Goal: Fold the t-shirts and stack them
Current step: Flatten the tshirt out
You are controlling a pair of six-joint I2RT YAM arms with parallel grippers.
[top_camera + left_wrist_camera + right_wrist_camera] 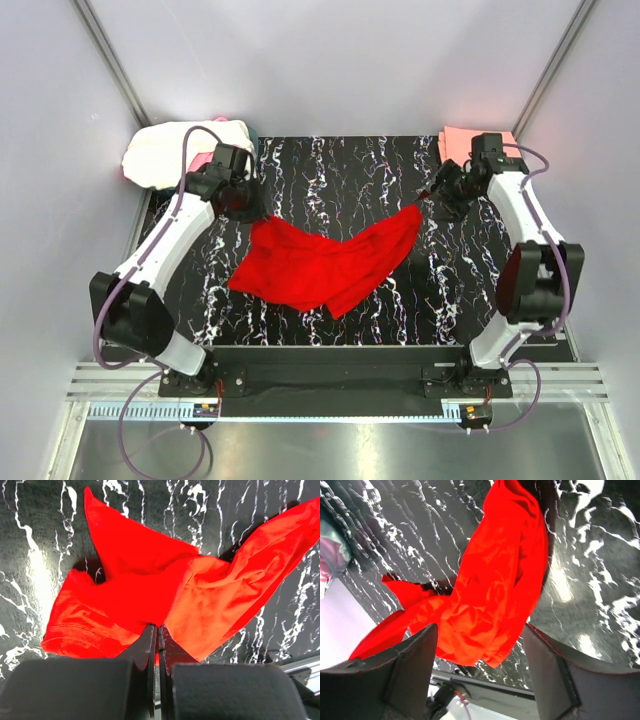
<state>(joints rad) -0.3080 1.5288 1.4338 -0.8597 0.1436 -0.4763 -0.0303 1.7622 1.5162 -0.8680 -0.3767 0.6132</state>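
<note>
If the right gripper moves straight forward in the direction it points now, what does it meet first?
Probably the red shirt, lying straight ahead of the open right gripper; the table comes after. Depth is unclear.

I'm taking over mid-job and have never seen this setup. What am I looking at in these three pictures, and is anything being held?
The wide picture looks down from above and behind on two robot arms bolted at the near edge of a black marbled table. The other two pictures come from small cameras on each arm's wrist, looking past its own two fingers. A red shirt lies crumpled in the middle. The left hand is closed and seems to pinch the shirt's edge. The right hand is open and holds nothing, near the shirt's other end. A loose pile of cream and pink shirts sits at the far left corner, and a neat pink stack at the far right.
</note>
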